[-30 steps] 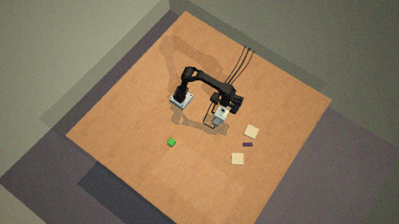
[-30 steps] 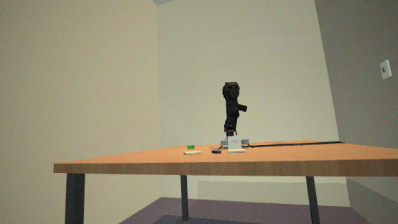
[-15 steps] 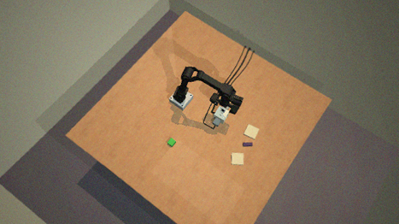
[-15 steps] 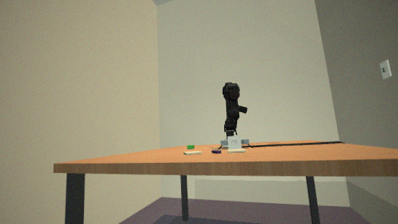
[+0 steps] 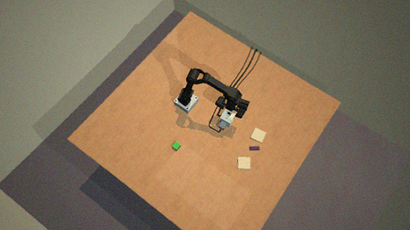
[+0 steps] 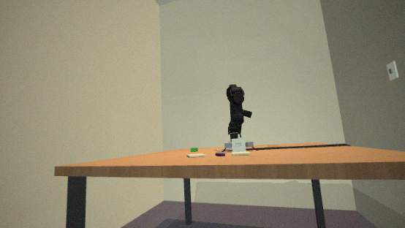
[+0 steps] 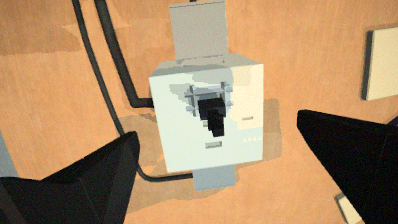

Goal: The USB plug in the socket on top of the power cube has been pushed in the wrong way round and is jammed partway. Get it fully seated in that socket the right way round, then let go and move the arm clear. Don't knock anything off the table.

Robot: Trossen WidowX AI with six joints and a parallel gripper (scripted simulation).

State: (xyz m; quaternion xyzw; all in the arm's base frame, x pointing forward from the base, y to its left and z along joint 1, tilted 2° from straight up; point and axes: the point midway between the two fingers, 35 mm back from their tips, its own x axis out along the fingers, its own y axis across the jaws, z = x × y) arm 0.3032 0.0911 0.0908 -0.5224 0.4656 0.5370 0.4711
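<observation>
The white power cube (image 5: pixel 227 116) (image 6: pixel 239 145) (image 7: pixel 182 142) stands on the table under the arm's wrist. In the wrist view a black USB plug (image 7: pixel 212 108) sticks up from its top at a grey-framed socket, with a thinner black part leaning toward the bottom of the view. How deep the plug sits and which way round it is cannot be told. My gripper (image 7: pixel 219 128) is open and empty above the cube, one finger on each side of the plug in the wrist view and clear of it. The top and exterior views do not show the fingertips clearly.
Dark cables (image 5: pixel 242 68) (image 7: pixel 117 57) run beside the cube. Grey pieces (image 7: pixel 199 31) (image 7: pixel 214 178) jut from two of its sides. Two cream tiles (image 5: pixel 258 135) (image 5: pixel 244 163), a purple block (image 5: pixel 253 148) (image 6: pixel 220 154) and a green block (image 5: pixel 176 146) (image 6: pixel 194 149) lie on the table.
</observation>
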